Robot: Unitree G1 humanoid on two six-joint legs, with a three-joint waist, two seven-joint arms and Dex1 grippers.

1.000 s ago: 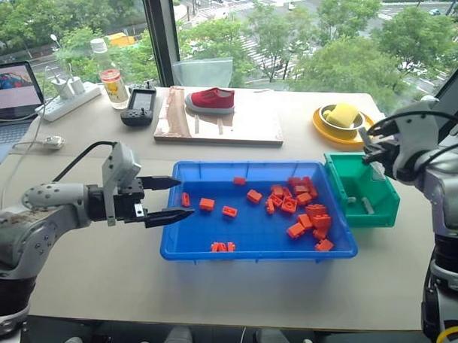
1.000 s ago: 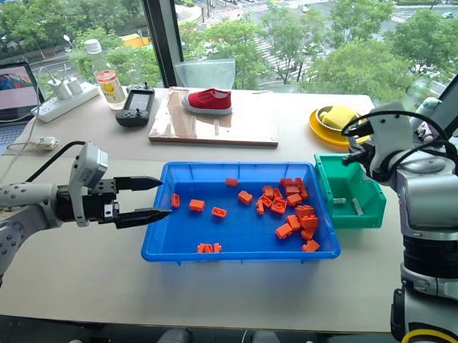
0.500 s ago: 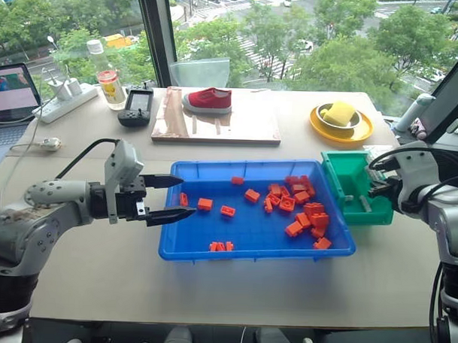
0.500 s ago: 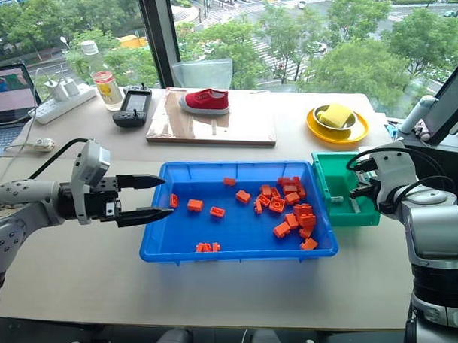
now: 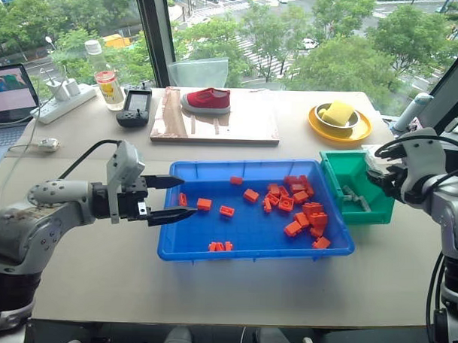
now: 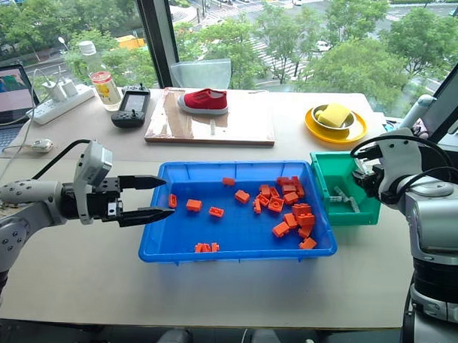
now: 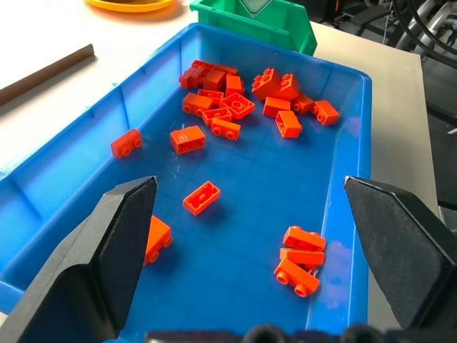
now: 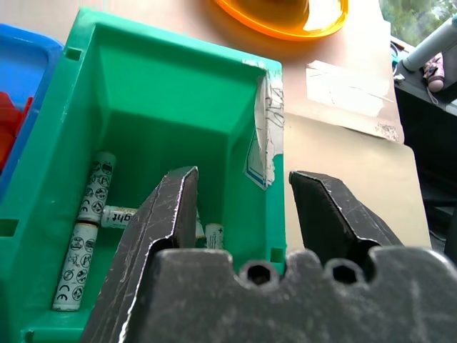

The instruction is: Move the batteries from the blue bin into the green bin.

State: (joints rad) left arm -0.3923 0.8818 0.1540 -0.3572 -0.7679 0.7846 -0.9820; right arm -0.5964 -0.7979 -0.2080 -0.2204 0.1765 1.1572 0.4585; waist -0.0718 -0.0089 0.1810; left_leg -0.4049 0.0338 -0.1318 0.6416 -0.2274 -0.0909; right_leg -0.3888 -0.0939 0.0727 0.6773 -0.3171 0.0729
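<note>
The left gripper (image 5: pixel 172 197) is hovering at the blue bin's (image 5: pixel 211 253) near-left rim, its fingers spread wide and holding nothing. Orange blocks (image 5: pixel 301 206) are lying scattered inside the bin, bunched toward the right end. Just beside that end, the green bin (image 5: pixel 379 214) is sitting with the batteries (image 8: pixel 86 240) lying on its floor. The right gripper (image 8: pixel 243 207) is hanging over its right wall, fingers parted and empty. Beyond, a yellow dish (image 5: pixel 321 128) and a red shoe (image 5: pixel 207 100) are resting.
</note>
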